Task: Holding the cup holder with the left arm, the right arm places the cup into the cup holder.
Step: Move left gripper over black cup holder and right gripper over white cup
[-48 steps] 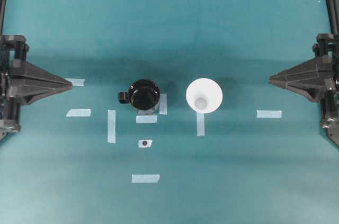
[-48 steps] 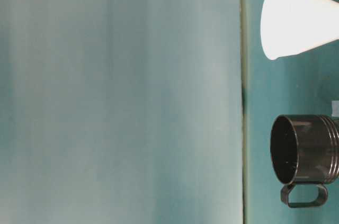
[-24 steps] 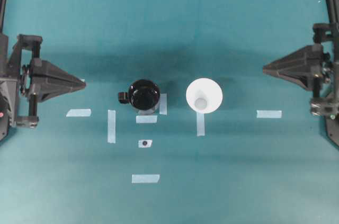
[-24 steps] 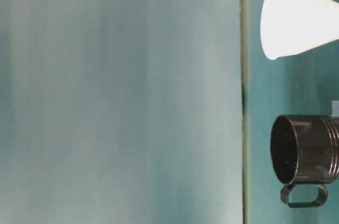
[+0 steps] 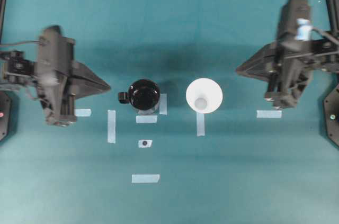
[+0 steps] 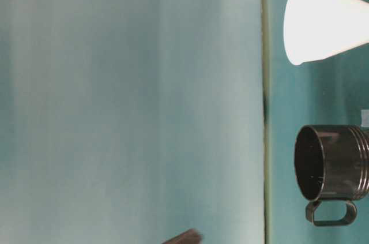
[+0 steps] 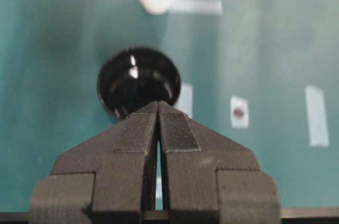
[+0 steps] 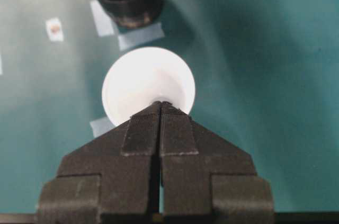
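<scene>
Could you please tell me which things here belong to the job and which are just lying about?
Job: cup holder, cup, left gripper, right gripper.

Lying about: tape strips on the teal table, one small tape piece with a dark dot.

Cup [image 6: 323,22] and cup holder [image 6: 334,166] cut off at right edge; both arms motion-blurred overhead.
</scene>
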